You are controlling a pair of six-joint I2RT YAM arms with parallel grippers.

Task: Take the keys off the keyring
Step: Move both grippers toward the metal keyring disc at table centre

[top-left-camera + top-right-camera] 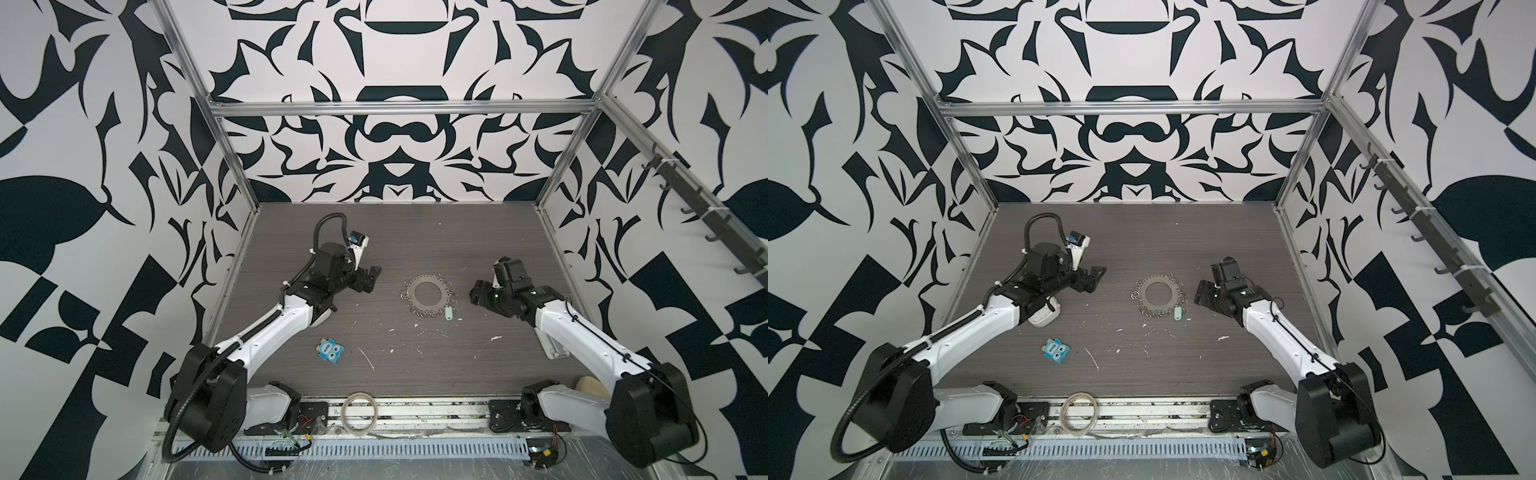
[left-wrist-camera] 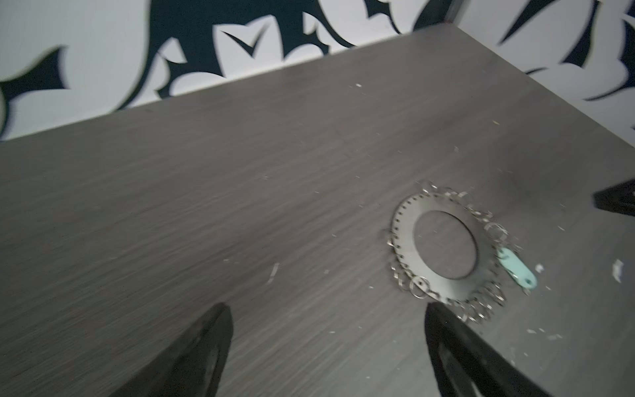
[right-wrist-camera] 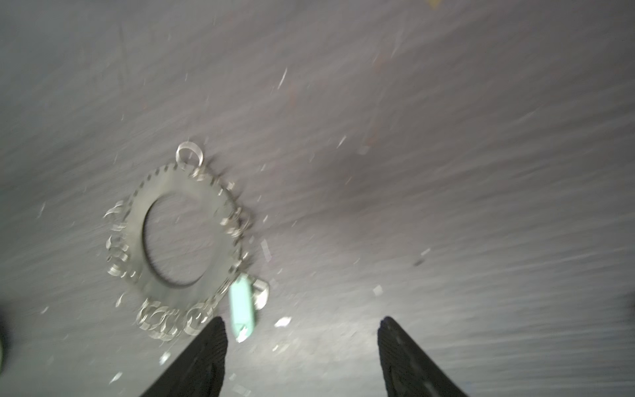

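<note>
Room lies open all round the keyring (image 1: 428,294) (image 1: 1158,293), which rests flat on the grey table (image 1: 415,232), slightly right of centre in both top views and well clear of every table edge. The keys (image 1: 448,313) (image 3: 242,309) (a pale mint tag with a small silver piece beside it) lie at the disc's near-right rim, among the fringe of split rings. Blur hides whether they are hooked on.

The left gripper (image 1: 371,280) (image 2: 326,309) is near the disc's left side and apart from it, jaws spread with only tabletop between them. The right gripper (image 1: 475,291) (image 3: 302,321) is just right of the disc, jaws also apart and empty, both fingertips still well above the table and right of the tag.

A blue packet (image 1: 330,350) lies toward the front left, and a tape roll (image 1: 359,413) sits on the front rail.
</note>
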